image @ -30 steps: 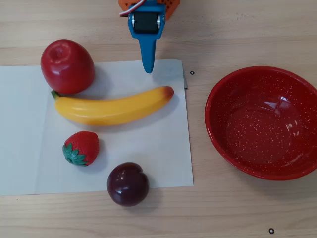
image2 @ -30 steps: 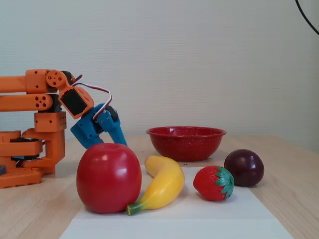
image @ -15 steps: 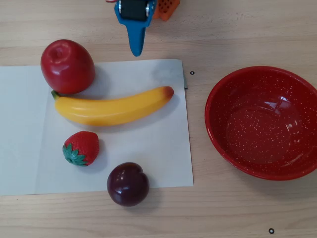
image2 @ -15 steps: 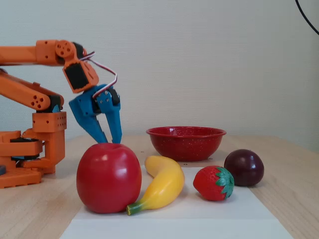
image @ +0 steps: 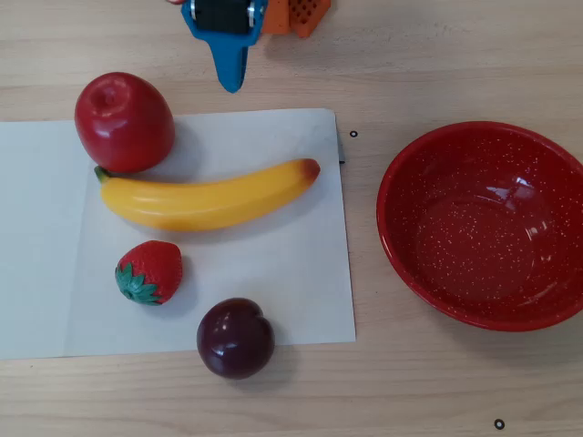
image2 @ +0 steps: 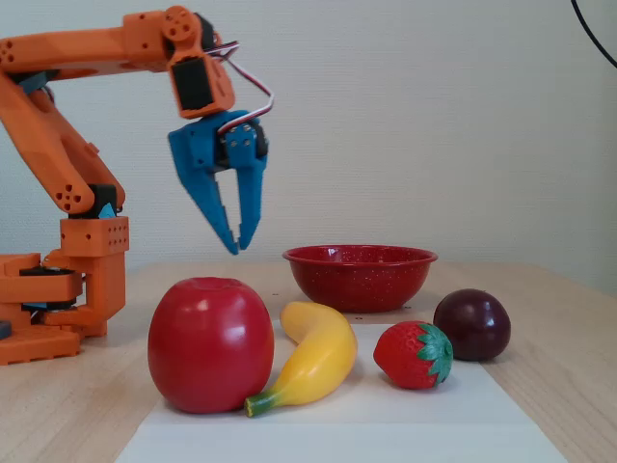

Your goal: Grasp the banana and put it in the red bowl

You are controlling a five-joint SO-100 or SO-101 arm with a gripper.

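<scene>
A hobby or lab-style tabletop robot test setup: a pale wooden table [image: 428,55] against a plain white wall [image2: 434,116], an orange 3D-printed arm [image2: 67,106] with exposed wires, and plastic toy fruit staged on a white paper sheet [image: 273,273] beside a red bowl [image: 483,223].
</scene>
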